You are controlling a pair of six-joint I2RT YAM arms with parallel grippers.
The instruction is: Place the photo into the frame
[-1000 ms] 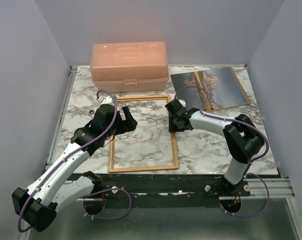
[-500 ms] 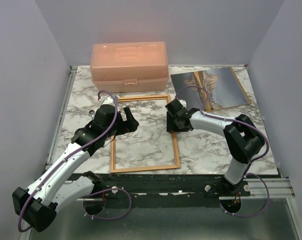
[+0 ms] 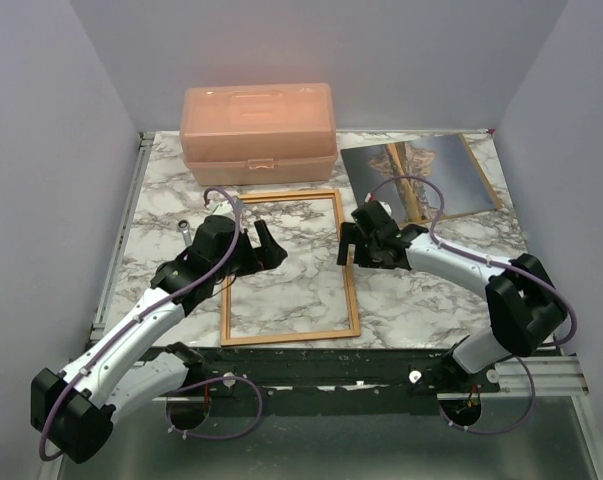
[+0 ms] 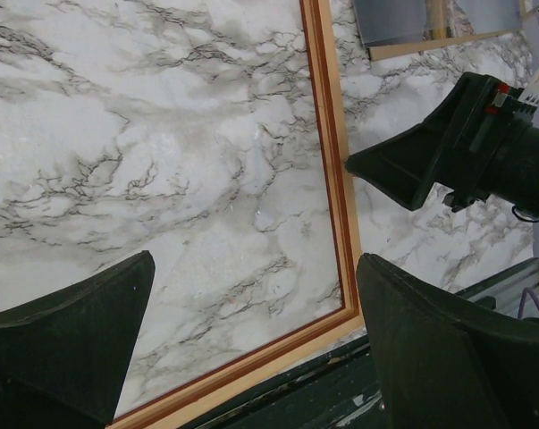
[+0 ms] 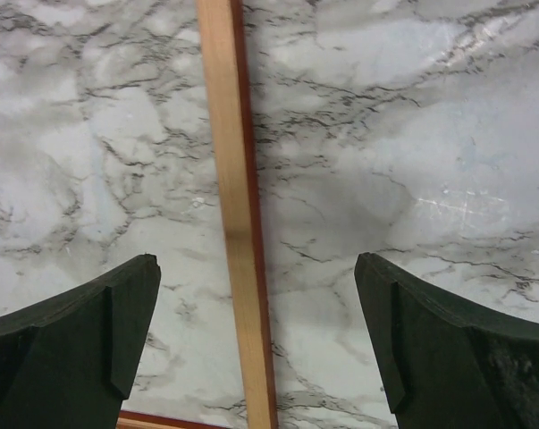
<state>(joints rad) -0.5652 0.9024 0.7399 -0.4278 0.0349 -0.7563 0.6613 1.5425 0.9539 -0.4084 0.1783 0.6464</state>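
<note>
The frame (image 3: 347, 300) lies flat on the marble table, a thin wooden rectangle with bare marble showing through it. The photo (image 3: 421, 178), a mountain-and-lake print, lies face up at the back right, apart from the frame. My left gripper (image 3: 269, 248) hovers open over the frame's upper left part, holding nothing; in its own view the left gripper (image 4: 256, 349) looks down on the frame's right rail (image 4: 327, 134). My right gripper (image 3: 347, 247) stands open above the right rail. In the right wrist view the rail (image 5: 233, 179) runs between the right gripper's (image 5: 260, 340) spread fingers, untouched.
A peach plastic box (image 3: 259, 130) stands at the back, just behind the frame. A brown board's edge (image 3: 481, 170) shows beside the photo. The table's front edge (image 4: 341, 393) runs close below the frame's near rail. Grey walls close in both sides.
My right gripper has opened wide, let go of the frame's right rail and drawn slightly right. My left gripper has opened a bit more and shifted right over the frame.
</note>
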